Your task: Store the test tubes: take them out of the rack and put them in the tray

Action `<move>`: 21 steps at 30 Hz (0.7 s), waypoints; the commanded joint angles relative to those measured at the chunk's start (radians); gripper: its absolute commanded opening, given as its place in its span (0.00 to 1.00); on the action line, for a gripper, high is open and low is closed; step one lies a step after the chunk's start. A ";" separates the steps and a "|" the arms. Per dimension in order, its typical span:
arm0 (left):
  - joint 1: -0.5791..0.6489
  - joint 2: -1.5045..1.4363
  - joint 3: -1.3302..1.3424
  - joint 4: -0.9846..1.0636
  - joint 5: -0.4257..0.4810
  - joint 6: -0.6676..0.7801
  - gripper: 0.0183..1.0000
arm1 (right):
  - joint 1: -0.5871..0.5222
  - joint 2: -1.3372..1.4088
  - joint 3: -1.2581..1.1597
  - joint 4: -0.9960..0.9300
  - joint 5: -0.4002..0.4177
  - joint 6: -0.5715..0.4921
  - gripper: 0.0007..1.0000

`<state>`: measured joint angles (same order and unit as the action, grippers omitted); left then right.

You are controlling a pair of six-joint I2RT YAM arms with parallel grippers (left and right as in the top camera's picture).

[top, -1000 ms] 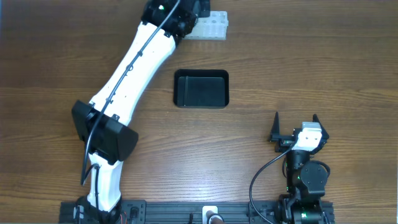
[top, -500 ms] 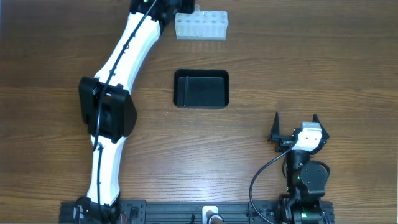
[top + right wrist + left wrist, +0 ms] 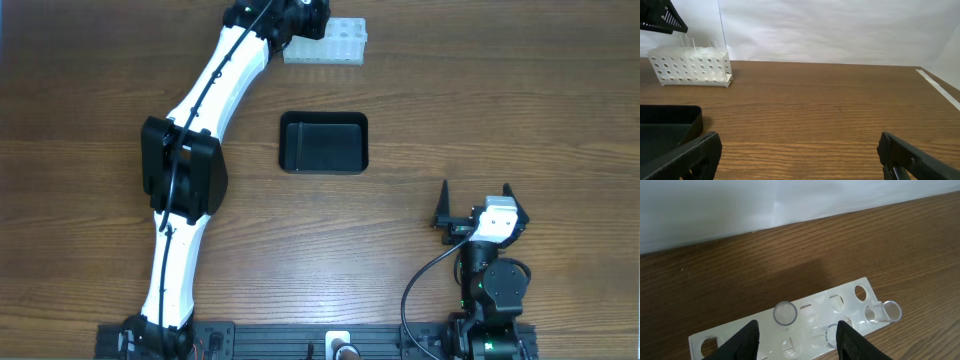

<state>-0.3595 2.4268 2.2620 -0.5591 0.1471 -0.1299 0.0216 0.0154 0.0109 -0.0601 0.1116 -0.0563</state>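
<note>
A white perforated test tube rack [image 3: 330, 42] stands at the table's far edge. Clear test tubes sit upright in it, one [image 3: 785, 313] near the middle, another [image 3: 832, 334] closer, and a third [image 3: 883, 312] leaning at the rack's end. My left gripper [image 3: 303, 20] hovers over the rack's left part, open, its fingers [image 3: 747, 340] both above the rack [image 3: 740, 335] and holding nothing. The black tray [image 3: 323, 142] lies mid-table with nothing in it. My right gripper [image 3: 475, 190] rests open near its base, far from both.
The right wrist view looks across bare wood to the rack [image 3: 690, 65] and the tray's corner [image 3: 670, 125], with the left arm's gripper [image 3: 660, 17] above the rack. A white wall rises behind the table edge.
The left arm drew back to the left of the rack, then swung right again over it; its elbow shifted. The right arm stayed still.
</note>
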 commanded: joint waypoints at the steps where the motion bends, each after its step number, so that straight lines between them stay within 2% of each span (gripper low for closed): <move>1: 0.003 0.013 0.000 0.010 -0.004 0.019 0.48 | -0.006 -0.010 -0.006 -0.004 -0.002 0.003 0.99; 21: 0.003 0.090 0.000 0.132 -0.051 0.018 0.48 | -0.006 -0.010 -0.006 -0.004 -0.002 0.003 0.99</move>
<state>-0.3595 2.4989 2.2616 -0.4305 0.1158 -0.1265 0.0216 0.0154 0.0109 -0.0601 0.1112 -0.0566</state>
